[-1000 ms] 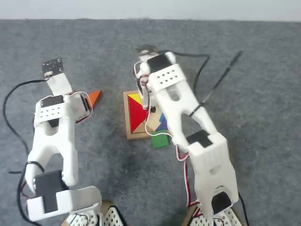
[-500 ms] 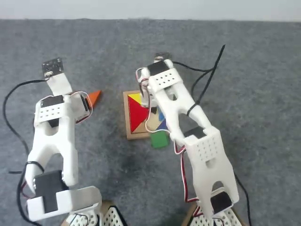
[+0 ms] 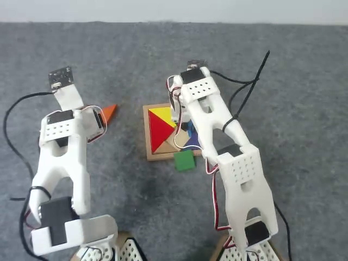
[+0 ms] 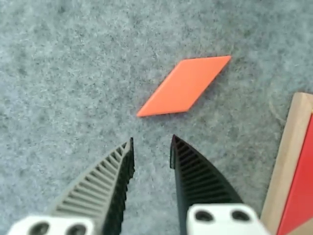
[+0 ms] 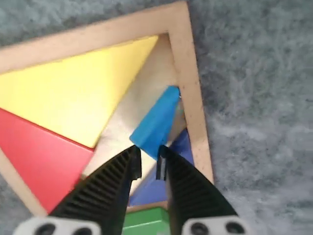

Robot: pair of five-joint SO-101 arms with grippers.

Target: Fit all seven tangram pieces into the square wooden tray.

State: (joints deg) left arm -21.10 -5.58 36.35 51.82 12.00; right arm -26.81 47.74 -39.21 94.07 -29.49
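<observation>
Six pieces can be counted. Four are in the wooden tray: one yellow triangle, one red triangle, one dark blue piece and one tilted light blue piece, its corner nipped between the nearly closed right gripper. One green square lies just beside the tray's near rim. One orange parallelogram lies on the carpet to the left, just ahead of the left gripper, which is partly spread and empty.

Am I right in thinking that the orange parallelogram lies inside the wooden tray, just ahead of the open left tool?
Not quite: the orange parallelogram lies on the grey carpet, outside the wooden tray and apart from its rim. The rest holds, as it is just ahead of the open left tool. The left wrist view shows this.
</observation>
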